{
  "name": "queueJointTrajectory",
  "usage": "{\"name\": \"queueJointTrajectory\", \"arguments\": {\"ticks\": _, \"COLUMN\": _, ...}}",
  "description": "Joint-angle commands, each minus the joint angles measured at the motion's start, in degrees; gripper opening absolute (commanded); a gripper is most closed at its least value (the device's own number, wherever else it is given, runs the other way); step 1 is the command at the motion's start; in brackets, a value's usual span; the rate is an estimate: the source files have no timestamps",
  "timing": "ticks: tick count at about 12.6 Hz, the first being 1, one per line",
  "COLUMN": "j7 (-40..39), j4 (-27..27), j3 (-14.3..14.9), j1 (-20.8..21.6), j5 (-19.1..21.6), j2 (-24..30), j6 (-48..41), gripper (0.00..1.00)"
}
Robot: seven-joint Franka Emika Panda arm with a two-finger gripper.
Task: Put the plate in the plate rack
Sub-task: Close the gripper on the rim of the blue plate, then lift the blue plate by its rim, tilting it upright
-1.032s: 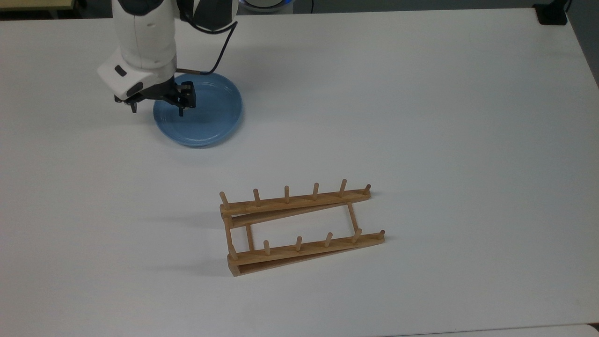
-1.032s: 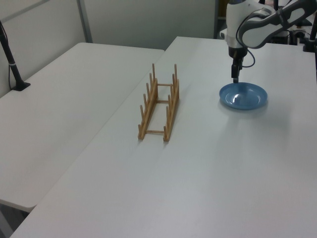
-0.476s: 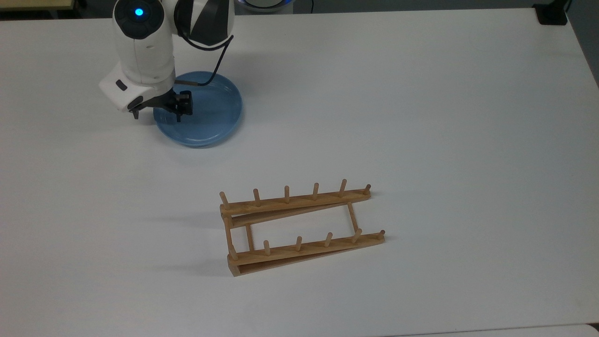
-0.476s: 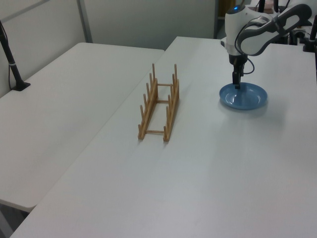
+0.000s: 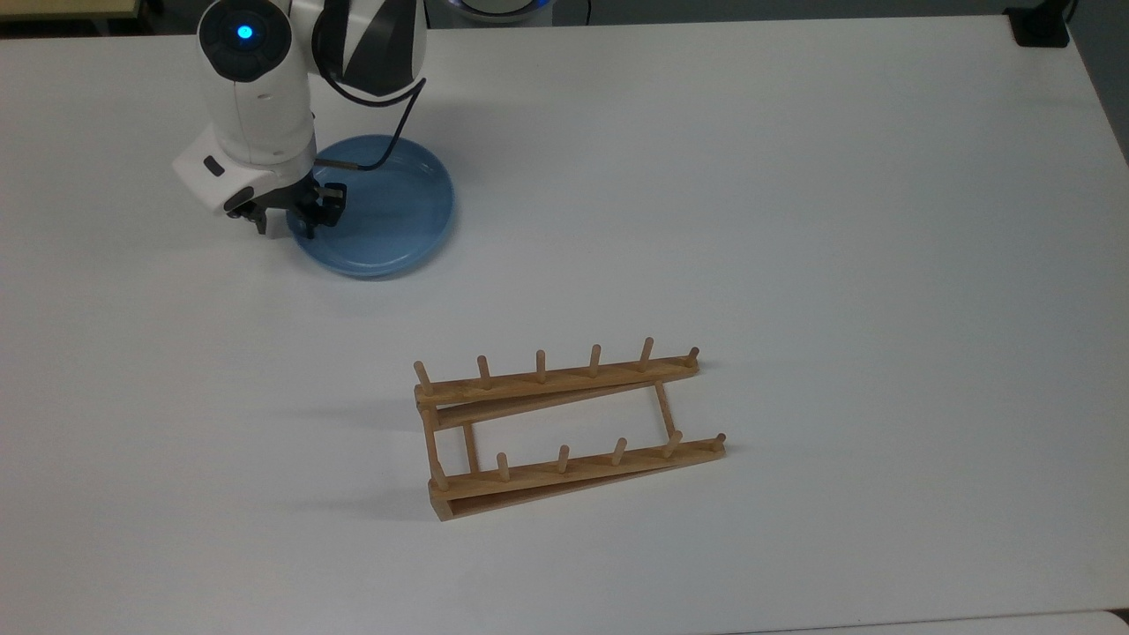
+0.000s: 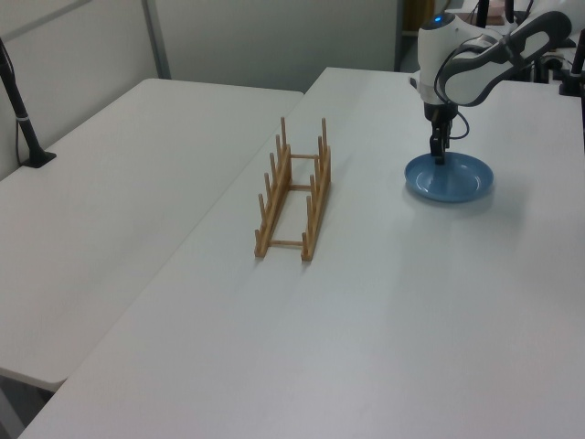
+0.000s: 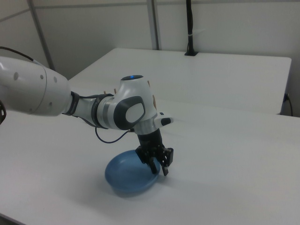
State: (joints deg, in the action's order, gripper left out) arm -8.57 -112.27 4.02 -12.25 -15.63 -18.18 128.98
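Top view: light-blue plate (image 5: 388, 212) flat near the tabletop's (image 5: 794, 220) far left corner; gripper (image 5: 287, 220) over its left rim, fingers parted, straddling the rim, nothing gripped.

Left view: plate rack (image 6: 294, 189) well apart, mid-tabletop.

Right view: fingers (image 7: 164, 161) low at the glossy rim. Risk: shallow pinch slipping, plate tilting or dropping.

Smooth, glossy glaze on the light-blue plate (image 5: 388, 212); pale bare wood (matt) for the plate rack (image 5: 564, 428); matt white table (image 5: 794, 220); glossy white arm shell (image 5: 251, 79).
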Motion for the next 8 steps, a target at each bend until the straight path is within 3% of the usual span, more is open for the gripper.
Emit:
{"name": "queueJointTrajectory", "arguments": {"ticks": 1, "j7": 1.8, "j4": -0.58, "j3": 0.29, "j1": 0.21, "j5": -1.24, "j2": 0.34, "j6": 1.45, "gripper": 0.12}}
{"name": "queueJointTrajectory", "arguments": {"ticks": 3, "j7": 1.89, "j4": -0.58, "j3": 0.29, "j1": 0.3, "j5": -1.07, "j2": 0.87, "j6": 1.45, "gripper": 0.02}}
{"name": "queueJointTrajectory", "arguments": {"ticks": 8, "j7": 0.67, "j4": 0.03, "j3": -0.24, "j1": 0.83, "j5": -1.07, "j2": 5.69, "j6": 0.57, "gripper": 0.0}}
